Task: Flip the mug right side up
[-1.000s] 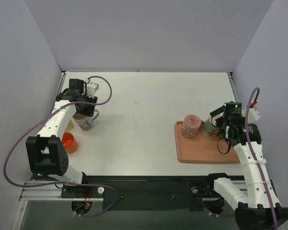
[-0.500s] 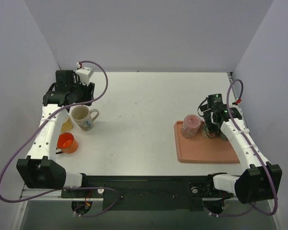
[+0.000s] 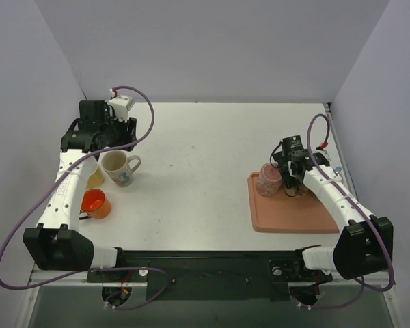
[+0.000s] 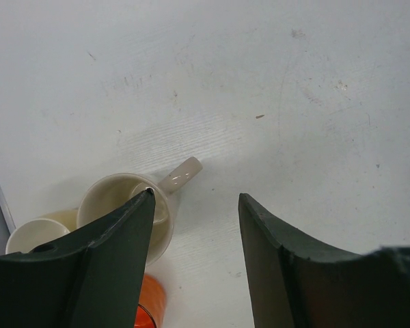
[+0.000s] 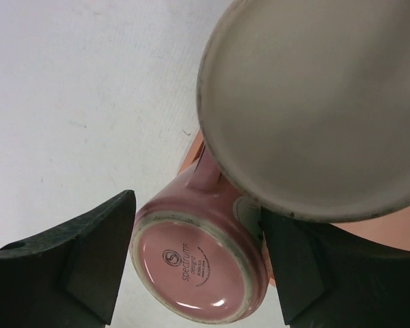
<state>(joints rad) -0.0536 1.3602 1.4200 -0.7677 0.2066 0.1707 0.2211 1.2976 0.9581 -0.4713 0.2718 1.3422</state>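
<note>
Pink mug [image 5: 195, 273] sits base-up at tray's [image 3: 287, 220] left edge, right jaws spread and flanking it, apparently lined up to pinch and flip; left jaws spread too, idle above worktop [image 4: 294, 82] beside upright cream mug [image 4: 116, 205].

Left arm [image 3: 67, 184] stretched forward along the left side, wrist bent over. Left gripper [image 4: 195, 205] points downward, jaws wide apart. Right arm [image 3: 335, 198] extends forward and angles inward toward the centre. Right gripper [image 5: 198, 219] tipped downward, jaws spread wide, both dark fingers [image 5: 89, 253] visible in the wrist view.
</note>
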